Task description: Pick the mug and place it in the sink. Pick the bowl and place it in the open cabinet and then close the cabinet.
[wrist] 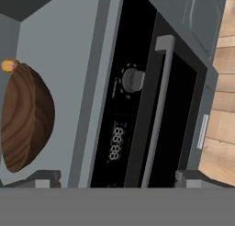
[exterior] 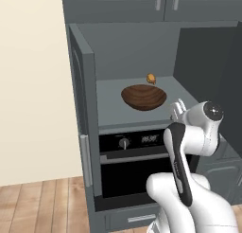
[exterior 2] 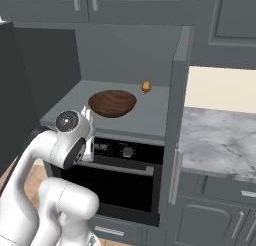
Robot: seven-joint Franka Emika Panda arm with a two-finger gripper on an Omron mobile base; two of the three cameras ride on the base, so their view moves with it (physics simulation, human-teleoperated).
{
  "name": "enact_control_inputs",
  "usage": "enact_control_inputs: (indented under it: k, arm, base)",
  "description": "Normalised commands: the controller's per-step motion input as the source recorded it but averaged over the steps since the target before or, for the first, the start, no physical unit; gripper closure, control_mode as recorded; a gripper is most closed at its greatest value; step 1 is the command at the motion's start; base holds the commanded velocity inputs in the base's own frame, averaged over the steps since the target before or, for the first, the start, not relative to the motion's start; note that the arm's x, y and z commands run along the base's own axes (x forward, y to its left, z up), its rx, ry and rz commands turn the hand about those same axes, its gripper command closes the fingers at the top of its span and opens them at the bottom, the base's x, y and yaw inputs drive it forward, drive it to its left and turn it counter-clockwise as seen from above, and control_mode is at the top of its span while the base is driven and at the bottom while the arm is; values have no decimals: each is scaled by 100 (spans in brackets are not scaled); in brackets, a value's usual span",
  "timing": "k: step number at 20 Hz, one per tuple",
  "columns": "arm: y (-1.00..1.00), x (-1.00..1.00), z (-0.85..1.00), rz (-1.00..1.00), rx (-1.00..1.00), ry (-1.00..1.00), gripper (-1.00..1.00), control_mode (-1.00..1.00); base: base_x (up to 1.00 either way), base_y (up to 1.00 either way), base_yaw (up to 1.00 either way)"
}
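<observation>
1. The bowl (exterior: pixel 144 97) is being kept on the shelf inside the open cabinet (exterior: pixel 83 113), near a small orange thing (exterior: pixel 151 78).
2. The claw (wrist: pixel 117 179) is being held wide apart and empty, so the doors can be shut.

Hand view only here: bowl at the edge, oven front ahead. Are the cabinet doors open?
Observer: Yes, the cabinet has both doors swung wide, one on each side.
Operator: Where is the hand relative to the shelf?
Observer: The gripper hangs open just outside the shelf's front edge, apart from the bowl.
Operator: Anything beside the cabinet?
Observer: A marble counter lies past one open door.
</observation>
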Motion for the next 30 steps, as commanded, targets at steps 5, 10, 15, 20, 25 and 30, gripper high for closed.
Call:
enact_control_inputs:
  k: [5,10,15,20,25,30]
  arm:
    - [0,0,0,0,0,0,-100,100]
    - [-1,-24,0,0,0,-3,-100,-100]
    - [-10,-71,9,-2,0,-13,-100,-100]
    - [-13,-72,9,-2,2,-9,-100,-100]
    - [-14,-63,1,-3,1,-14,-100,-100]
    - [-32,-45,0,-8,0,-26,-100,-100]
  base:
    - [0,0,0]
    - [0,0,0]
    - [0,0,0]
    - [0,0,0]
    - [0,0,0]
    - [0,0,0]
